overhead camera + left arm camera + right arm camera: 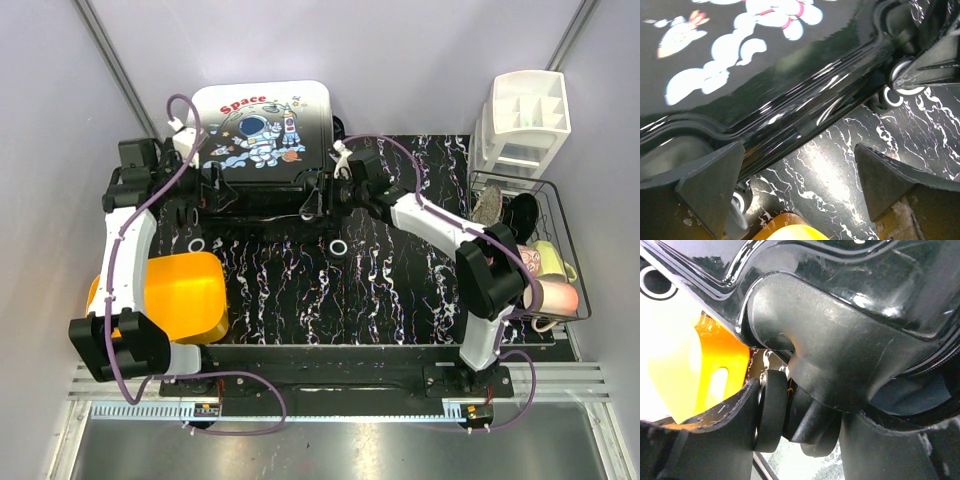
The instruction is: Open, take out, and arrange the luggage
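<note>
I see my left gripper with its fingers spread wide, nothing between them, and the luggage lying panel-up just past their tips. My right gripper straddles a corner wheel of the luggage, one finger against it; I cannot tell whether it is clamped.

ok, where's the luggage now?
Top view: the luggage lies at the mat's far-left corner, astronaut panel up, beyond the yellow-orange bin and left of the white organizer.
</note>
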